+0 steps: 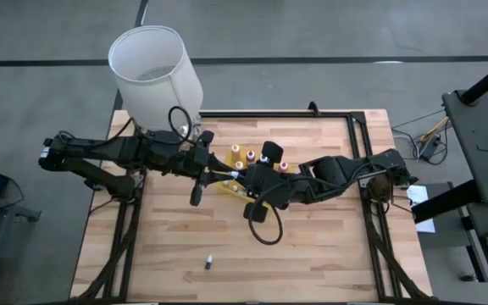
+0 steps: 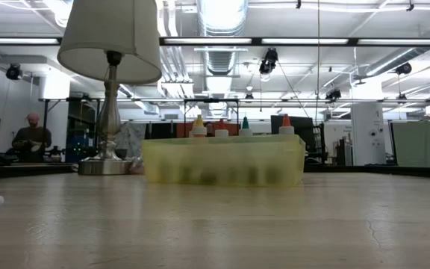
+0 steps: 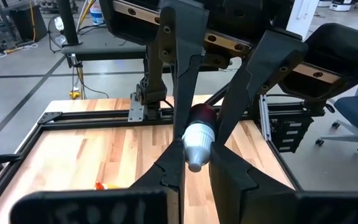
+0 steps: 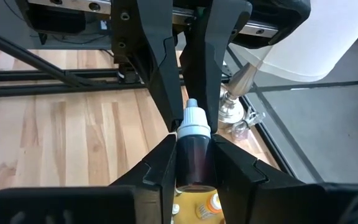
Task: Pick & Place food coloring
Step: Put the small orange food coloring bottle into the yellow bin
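Observation:
A dark red food coloring bottle with a white pointed cap hangs in the air above the yellow tray. Both grippers are on it. My left gripper reaches in from the table's left and is shut on the cap end. My right gripper reaches in from the right and is shut on the body. In the high view the two grippers meet over the tray. More food coloring bottles stand upright in the tray. Neither gripper shows in the low view. My left gripper pinches the bottle's white cap between its two fingers, coming about level from the table's left. The pointed tip faces back along the fingers. The bottle lies roughly level, lifted clear of the tray. My right gripper pinches the bottle's dark red body between its two fingers, slanting down from the table's right. The fingers lie along the bottle, and the white cap sticks out past them toward my left gripper. The bottle is clear of the tray.
A lamp with a white shade stands at the table's far left corner. A tiny vial lies alone near the front edge. A black metal frame borders the wooden top. A person sits far off in the room.

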{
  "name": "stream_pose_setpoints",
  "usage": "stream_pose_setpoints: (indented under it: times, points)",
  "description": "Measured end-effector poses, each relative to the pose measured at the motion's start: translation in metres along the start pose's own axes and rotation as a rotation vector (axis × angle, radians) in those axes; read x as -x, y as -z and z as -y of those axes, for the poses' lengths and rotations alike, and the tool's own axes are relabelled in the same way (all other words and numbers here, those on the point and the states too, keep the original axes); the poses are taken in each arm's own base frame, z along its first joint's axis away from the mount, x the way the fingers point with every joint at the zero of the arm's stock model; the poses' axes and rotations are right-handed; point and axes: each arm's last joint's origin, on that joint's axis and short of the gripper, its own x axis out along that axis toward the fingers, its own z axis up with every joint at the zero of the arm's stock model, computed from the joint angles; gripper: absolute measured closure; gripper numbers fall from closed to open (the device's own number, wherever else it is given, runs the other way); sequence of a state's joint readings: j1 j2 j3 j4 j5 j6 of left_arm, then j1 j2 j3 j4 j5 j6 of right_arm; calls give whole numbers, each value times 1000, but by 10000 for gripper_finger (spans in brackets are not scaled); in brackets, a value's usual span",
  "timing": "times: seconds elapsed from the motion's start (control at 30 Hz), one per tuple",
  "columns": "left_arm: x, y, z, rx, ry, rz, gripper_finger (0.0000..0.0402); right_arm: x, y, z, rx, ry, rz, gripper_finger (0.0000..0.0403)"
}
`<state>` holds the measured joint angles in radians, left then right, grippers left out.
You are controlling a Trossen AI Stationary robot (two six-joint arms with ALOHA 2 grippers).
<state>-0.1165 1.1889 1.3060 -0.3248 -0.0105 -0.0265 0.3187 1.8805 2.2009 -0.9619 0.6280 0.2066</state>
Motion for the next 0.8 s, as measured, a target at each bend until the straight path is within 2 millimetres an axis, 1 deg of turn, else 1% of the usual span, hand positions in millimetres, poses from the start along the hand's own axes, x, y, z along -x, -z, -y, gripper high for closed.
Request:
stream_pose_setpoints:
  times: [0.13,0.3,0.43,0.6,0.67,0.8]
  points:
    - [0,0,0,1,-4,2,373,0,0,0,-3,0,2,299]
    - [0,0,0,1,-3,-5,373,2,-1,1,-22,-4,8,263]
    - [0,1,0,2,-3,-9,373,9,-4,6,-39,-7,21,236]
    - [0,2,0,7,-9,-25,373,27,-9,16,-65,-16,51,212]
    - [0,4,-1,12,-12,-42,373,38,-11,24,-90,-20,67,207]
    - [-4,9,-4,35,-27,-79,373,63,-14,42,-206,-28,92,205]
